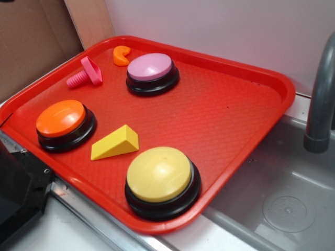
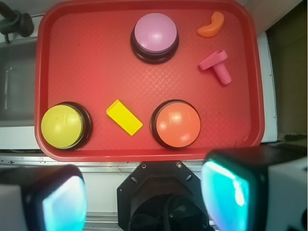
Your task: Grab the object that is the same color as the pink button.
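Pink toy bolt (image 2: 216, 66) lies flat at two o'clock on my red tray (image 2: 96, 53), clear of the pink button (image 2: 154, 34); my gripper (image 2: 144, 197) hangs spread wide, empty.

Backdrop: plain white wall (image 1: 225, 26) behind the workspace. Light wood board (image 1: 90, 18) leans in at upper left, brown cardboard panel (image 1: 29, 42) beside it. Surface is a grey metal sink unit; shallow basin (image 1: 282, 193) at right with a round drain disc (image 1: 288, 210). Grey faucet pipe (image 1: 320, 99) stands at right edge. Lighting even, soft glare on metal.
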Robot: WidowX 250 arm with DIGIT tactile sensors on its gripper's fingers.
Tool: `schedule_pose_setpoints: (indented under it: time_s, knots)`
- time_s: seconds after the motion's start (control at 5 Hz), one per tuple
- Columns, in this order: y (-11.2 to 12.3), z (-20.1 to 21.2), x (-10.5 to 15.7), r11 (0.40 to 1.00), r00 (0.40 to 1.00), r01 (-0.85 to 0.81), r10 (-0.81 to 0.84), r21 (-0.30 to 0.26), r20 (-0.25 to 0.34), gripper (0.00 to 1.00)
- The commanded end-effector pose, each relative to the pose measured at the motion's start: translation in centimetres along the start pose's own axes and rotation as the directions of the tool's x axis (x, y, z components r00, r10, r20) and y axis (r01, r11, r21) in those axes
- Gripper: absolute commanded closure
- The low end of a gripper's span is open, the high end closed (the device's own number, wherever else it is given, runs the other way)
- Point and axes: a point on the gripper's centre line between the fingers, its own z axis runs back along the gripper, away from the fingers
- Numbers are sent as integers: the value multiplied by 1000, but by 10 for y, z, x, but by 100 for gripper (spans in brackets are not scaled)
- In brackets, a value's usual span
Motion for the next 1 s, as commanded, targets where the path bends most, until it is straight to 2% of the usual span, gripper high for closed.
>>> schedule_pose_setpoints:
  time_s: [0.0, 0.2, 0.6, 0.8]
  knots:
    - [0, 0, 0, 1000, 1000, 0, 0, 0, 0, 0]
    - [6, -18, 24, 999, 999, -30, 28, 32, 46, 0]
    - [38, -47, 55, 979, 968, -200, 192, 39, 161, 0]
    - [69, -69, 77, 945, 925, -328, 323, -7, 201, 0]
